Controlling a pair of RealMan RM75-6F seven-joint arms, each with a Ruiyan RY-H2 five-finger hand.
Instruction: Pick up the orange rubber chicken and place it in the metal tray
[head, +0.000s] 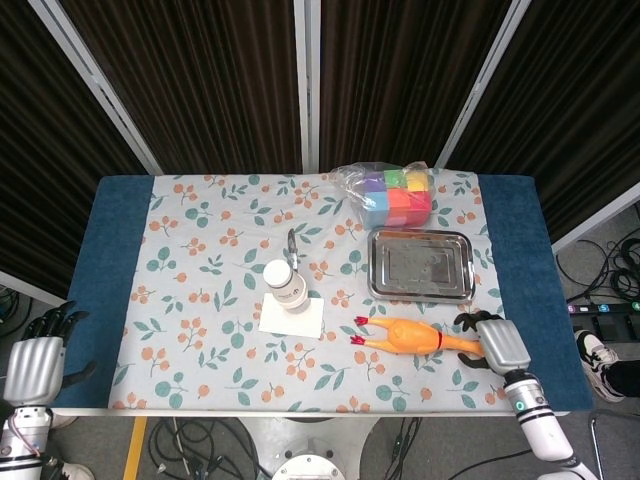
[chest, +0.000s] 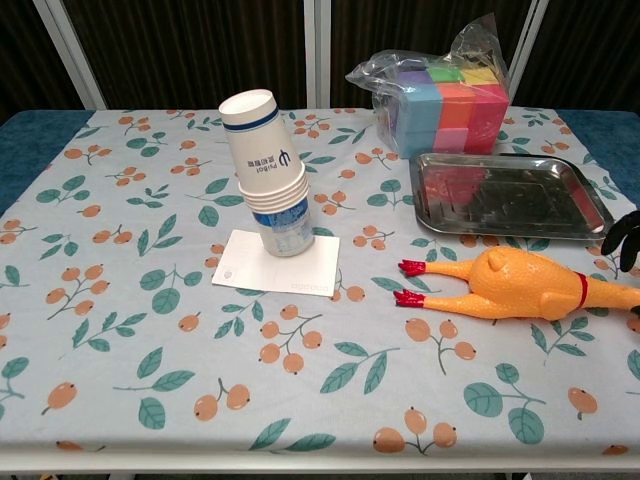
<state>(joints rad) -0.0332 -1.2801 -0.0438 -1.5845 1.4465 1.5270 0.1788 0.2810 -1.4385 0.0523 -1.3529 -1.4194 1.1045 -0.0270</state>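
Now the right hand (head: 496, 343) is seen at the table's right edge, just beside the chicken's head end, with its back turned up and its dark fingers (head: 467, 321) reaching toward the neck. Nothing is gripped; the fingers look spread and a little curled, though whether the chicken is touched cannot be told. In the chest view only dark fingertips (chest: 622, 240) are shown at the right border, just above the neck. This placement is judged to be an approach for a grasp from the head end.

The chicken (head: 420, 337) is laid flat on the cloth near the front edge, right of centre, feet pointing left and head pointing right. The tray (head: 421, 264) is set just behind it, apart from it, so that only a short carry toward the back edge is judged to be needed.

Behind the tray, near the back edge, a bag of blocks (head: 393, 192) is placed. Left of the chicken, a tilted stack of cups (chest: 268, 175) is stood on a card (chest: 277, 263).

The left hand (head: 33, 363) is kept off the front-left corner, fingers apart, nothing held.
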